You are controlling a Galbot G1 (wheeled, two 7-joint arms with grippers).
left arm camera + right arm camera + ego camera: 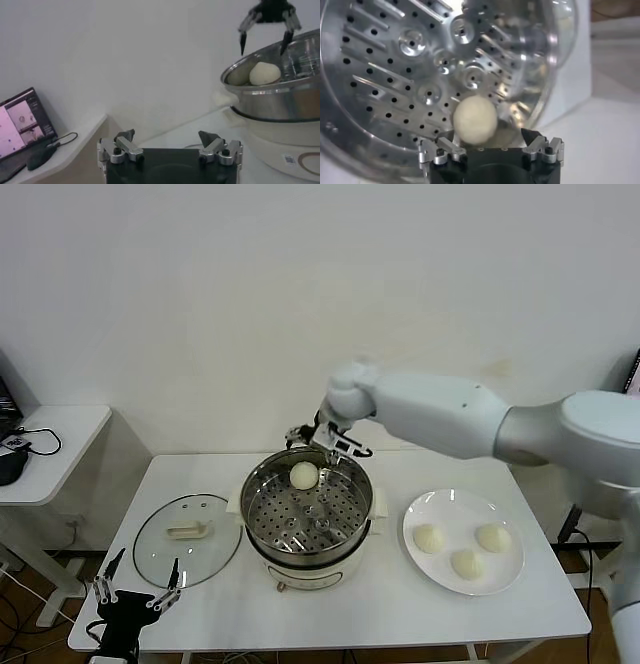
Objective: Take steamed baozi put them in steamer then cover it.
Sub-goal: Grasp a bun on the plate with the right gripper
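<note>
Steamer (308,519) mouth open above; one baozi (304,475) at far rim.

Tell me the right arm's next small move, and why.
Probably lift the right gripper clear of the steamer and swing it toward the plate. Its jaws stand open above the far rim, and one baozi already lies loose on the perforated floor, apart from the fingers. Three baozi wait on the plate. The left gripper idles by the glass lid.

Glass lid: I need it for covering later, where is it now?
In the head view, the glass lid lies flat on the table's left side, beside the steamer.
</note>
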